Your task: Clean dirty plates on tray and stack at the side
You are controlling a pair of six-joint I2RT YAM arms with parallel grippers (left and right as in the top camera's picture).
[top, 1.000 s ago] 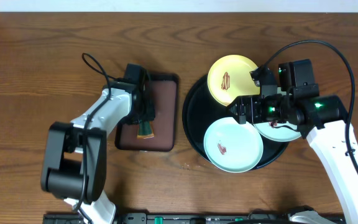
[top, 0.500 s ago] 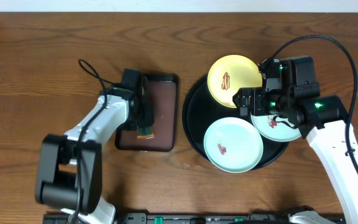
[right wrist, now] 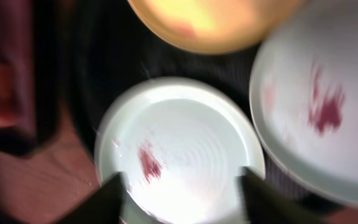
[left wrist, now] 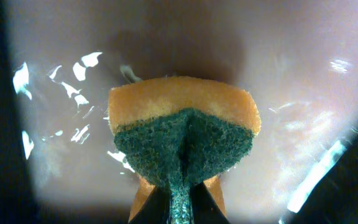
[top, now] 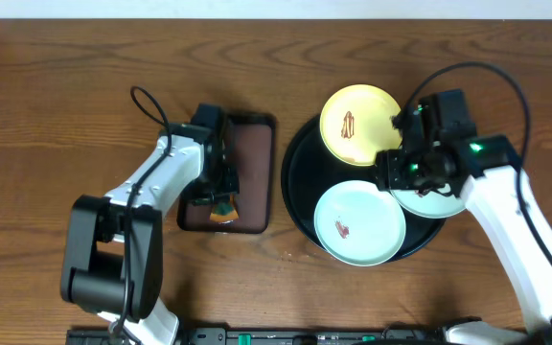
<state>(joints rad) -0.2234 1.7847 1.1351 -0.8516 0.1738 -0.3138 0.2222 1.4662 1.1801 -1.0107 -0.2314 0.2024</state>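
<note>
Plainly, the cleaning has hardly begun. All three plates lie inside the black tray (top: 298,192), and each carries a red-brown smear: the yellow plate (top: 357,125) at the far side, the near pale plate (top: 359,223) at the front, and the third plate (top: 436,202) at the right, partly hidden under the right arm in the overhead view. Nothing is stacked at the side yet, so wiping and stacking are both left to do.

The right gripper (right wrist: 182,190) hangs above the tray over the near pale plate, its fingers spread wide with that plate's smear showing between them, and nothing is in its grasp. It looks poised to come down on a plate, though I cannot tell how high above it sits, since its camera view is blurred.

Off to the left, apart from the black tray, the left gripper (left wrist: 180,202) reaches down over the small brown tray (top: 255,153). Its fingers are pinched on a sponge (left wrist: 184,140), yellow with a green scrubbing face, which rests against the brown tray's glossy floor.
</note>
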